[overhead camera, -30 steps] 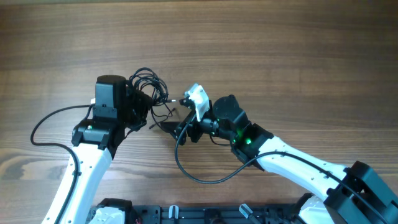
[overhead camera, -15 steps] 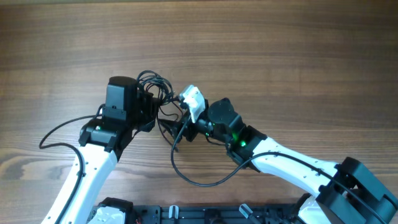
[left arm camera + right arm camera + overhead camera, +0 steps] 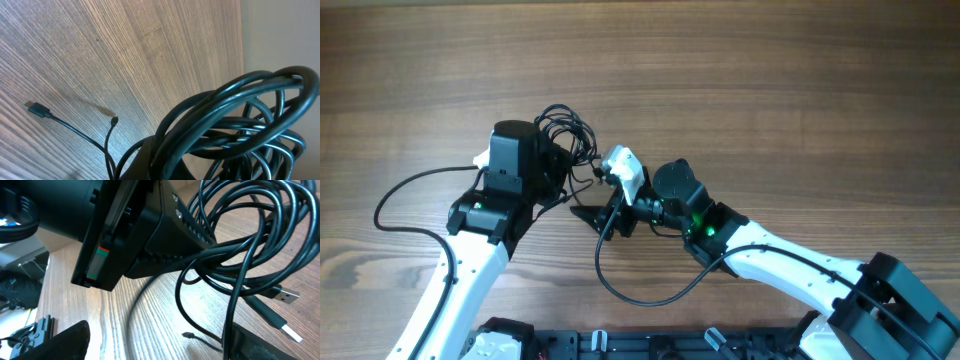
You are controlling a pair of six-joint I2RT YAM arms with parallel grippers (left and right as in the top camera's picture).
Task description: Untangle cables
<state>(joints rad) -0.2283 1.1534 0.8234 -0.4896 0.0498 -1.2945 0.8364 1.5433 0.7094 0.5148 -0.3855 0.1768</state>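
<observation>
The cables (image 3: 565,128) are a bunch of thin black loops held up above the wooden table. My left gripper (image 3: 558,162) is shut on the bunch. In the left wrist view the loops (image 3: 235,125) fill the lower right, and two loose ends with small plugs (image 3: 37,108) hang above the wood. My right gripper (image 3: 592,197) is open just right of the bunch. In the right wrist view its two dark fingertips (image 3: 57,342) stand wide apart at the bottom corners. One strand (image 3: 235,305) runs down close to the right one. Two USB plugs (image 3: 285,296) hang at the right.
The left arm's black gripper body (image 3: 125,230) is close in front of my right gripper. Thicker black cords (image 3: 620,285) from the arms loop over the table near its front edge. A black rack (image 3: 620,345) lines the front edge.
The left gripper barely moved and is holding still with the bunch. The right gripper moved a little, mostly toward the table's front edge.
</observation>
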